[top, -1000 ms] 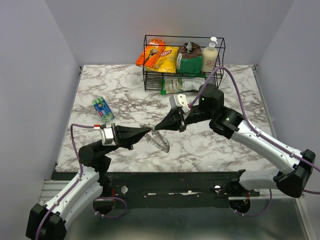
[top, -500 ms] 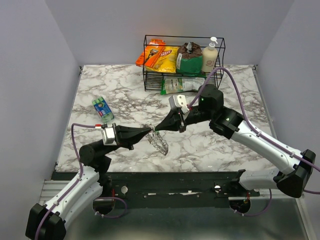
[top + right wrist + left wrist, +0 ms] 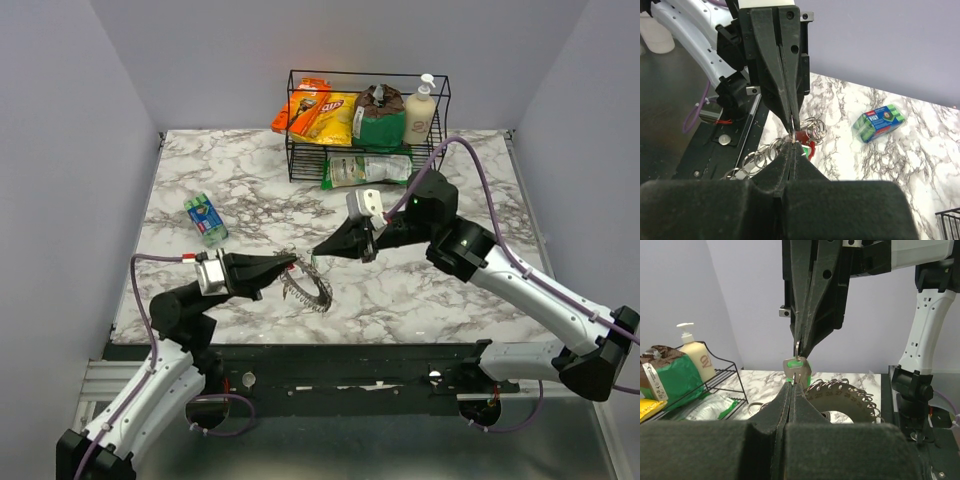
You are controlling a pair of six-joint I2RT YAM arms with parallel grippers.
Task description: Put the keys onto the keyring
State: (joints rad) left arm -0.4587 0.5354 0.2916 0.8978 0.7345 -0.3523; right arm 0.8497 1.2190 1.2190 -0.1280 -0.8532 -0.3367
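The keyring [image 3: 306, 288], a grey toothed donut with small split rings round its edge, hangs tilted below both gripper tips; it also shows in the left wrist view [image 3: 842, 401]. My left gripper [image 3: 296, 263] is shut on a small split ring at the keyring's edge. My right gripper [image 3: 316, 253] meets it tip to tip and is shut on a small split ring [image 3: 797, 347] at the top of a green-headed key. In the right wrist view my right gripper [image 3: 792, 146] pinches the ring, with a red key [image 3: 802, 137] and a bit of the green key just behind. Other keys are hidden.
A green and blue pack [image 3: 205, 218] lies at the table's left. A black wire basket [image 3: 291, 150] with snack bags and a soap bottle [image 3: 421, 108] stands at the back. A white and green pouch [image 3: 360, 170] lies in front of it.
The keyring has swung a little to the left under the tips. The right arm's wrist has shifted slightly right and back. The left arm has shifted a little. Both grippers stay shut.
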